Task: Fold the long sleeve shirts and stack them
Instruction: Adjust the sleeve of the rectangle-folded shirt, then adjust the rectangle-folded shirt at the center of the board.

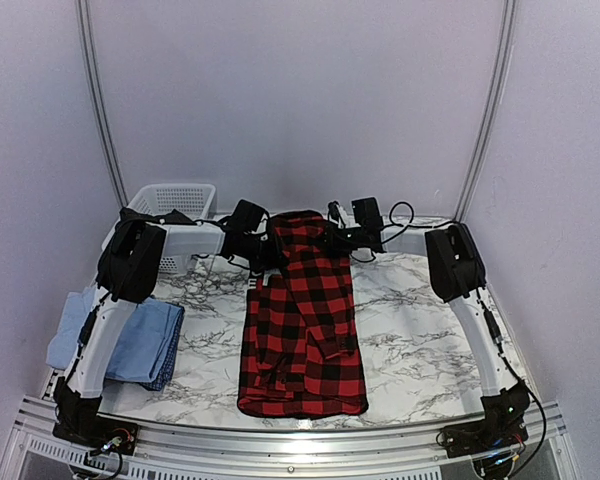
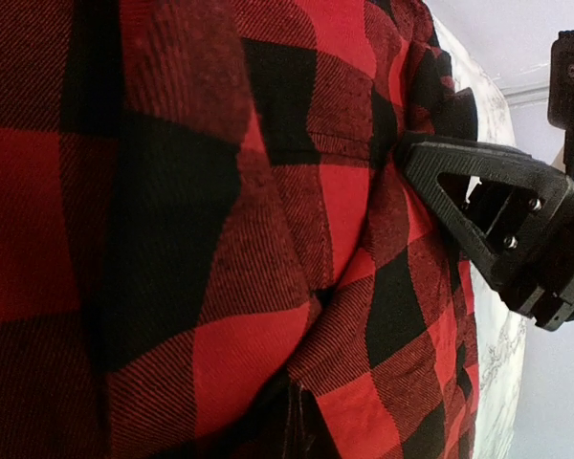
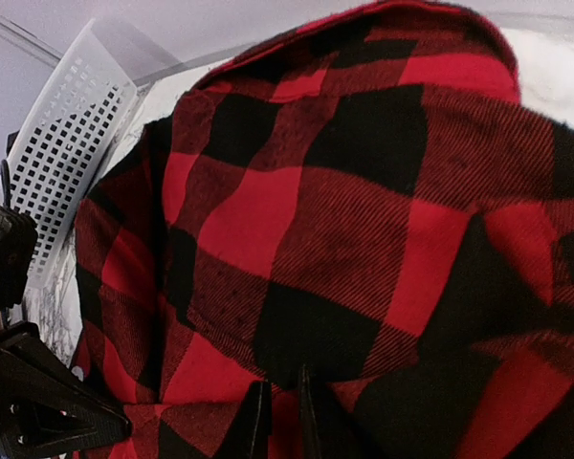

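Note:
The red-and-black check flannel shirt (image 1: pixel 302 330) lies lengthwise down the middle of the marble table, its far end lifted slightly between both grippers. My left gripper (image 1: pixel 268 250) is at the shirt's far left corner. Its fingers are buried in bunched flannel (image 2: pixel 268 287), shut on it. My right gripper (image 1: pixel 334 240) is at the far right corner. Its two dark fingertips (image 3: pixel 258 421) stand close together, pinching the flannel (image 3: pixel 344 220). The light blue shirt (image 1: pixel 130 335) lies folded at the table's left edge, partly under the left arm.
A white mesh basket (image 1: pixel 172 200) stands at the back left, and its wall (image 3: pixel 67 163) also shows in the right wrist view. Marble table top (image 1: pixel 420 320) shows on both sides of the flannel. Each wrist view shows the other gripper's black body (image 2: pixel 502 225) (image 3: pixel 29 402) close by.

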